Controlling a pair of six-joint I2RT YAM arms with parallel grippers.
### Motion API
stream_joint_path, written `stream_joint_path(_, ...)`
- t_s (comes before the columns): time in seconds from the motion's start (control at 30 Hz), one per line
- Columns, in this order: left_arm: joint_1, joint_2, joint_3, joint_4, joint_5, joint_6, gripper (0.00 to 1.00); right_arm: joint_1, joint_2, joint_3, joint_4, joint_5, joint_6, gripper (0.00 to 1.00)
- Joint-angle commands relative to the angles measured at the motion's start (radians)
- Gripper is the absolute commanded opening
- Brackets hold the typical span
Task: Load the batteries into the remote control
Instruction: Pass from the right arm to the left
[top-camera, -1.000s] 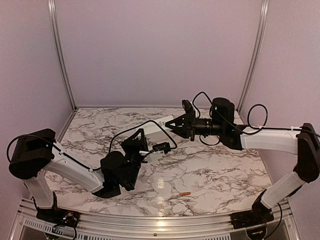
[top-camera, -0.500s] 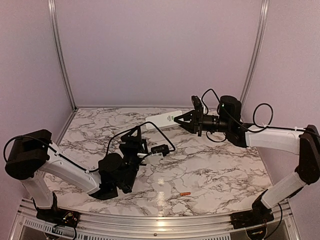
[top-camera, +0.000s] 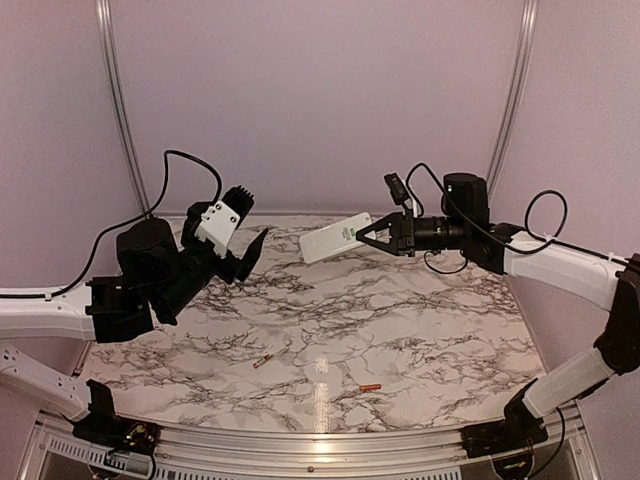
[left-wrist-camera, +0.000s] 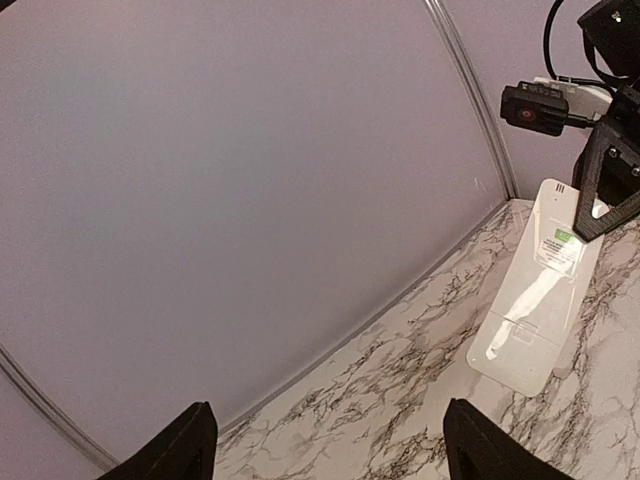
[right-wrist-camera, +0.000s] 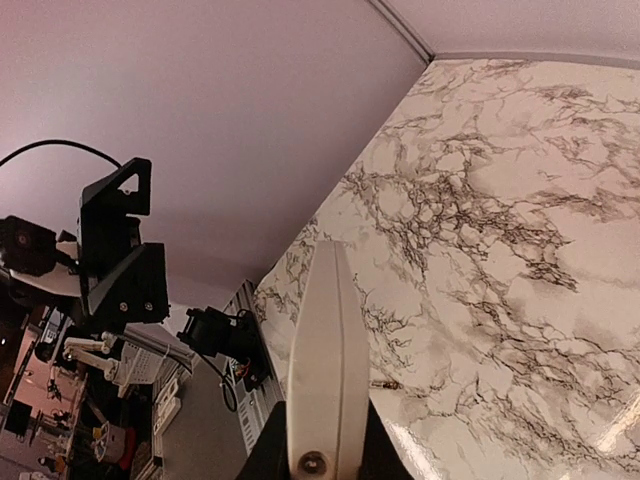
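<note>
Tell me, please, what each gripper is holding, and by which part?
The right gripper holds the remote control by one end. The left gripper is open and empty.

Glossy white plastic remote control (left-wrist-camera: 535, 295), shiny marble-patterned table (top-camera: 420, 320), silvery metal rail (top-camera: 300, 450)

Top external: fixed high behind the near edge of the table (top-camera: 420, 330), facing its far edge, distant. Left wrist: raised, facing the far right corner. Right wrist: faces the near left corner (sighting close along the remote control (right-wrist-camera: 328, 350)). All three views share that remote control.
</note>
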Motion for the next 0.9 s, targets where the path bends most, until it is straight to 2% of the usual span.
stream_joint_path(0.0,0.102,-0.048,0.076,-0.298,0.355,-0.402,0.84,-0.005,-0.007,0.06,-0.063,-0.136,-0.171,0.0)
stream_joint_path(0.13,0.197,-0.05,0.093,-0.367,0.689,-0.562,0.87,0.01,0.015,0.114,-0.173,-0.218,-0.261,0.0)
stream_joint_path(0.3,0.269,-0.01,0.134,-0.438,0.966,-0.679,0.86,0.076,0.049,0.231,-0.419,-0.198,-0.458,0.0)
stream_joint_path(0.4,0.296,0.003,0.142,-0.436,1.114,-0.717,0.85,0.104,0.065,0.253,-0.464,-0.212,-0.498,0.0)
stream_joint_path(0.7,0.302,0.077,0.178,-0.466,1.282,-0.742,0.74,0.182,0.126,0.354,-0.641,-0.205,-0.663,0.0)
stream_joint_path(0.87,0.303,0.114,0.187,-0.479,1.311,-0.753,0.67,0.205,0.141,0.396,-0.695,-0.223,-0.73,0.0)
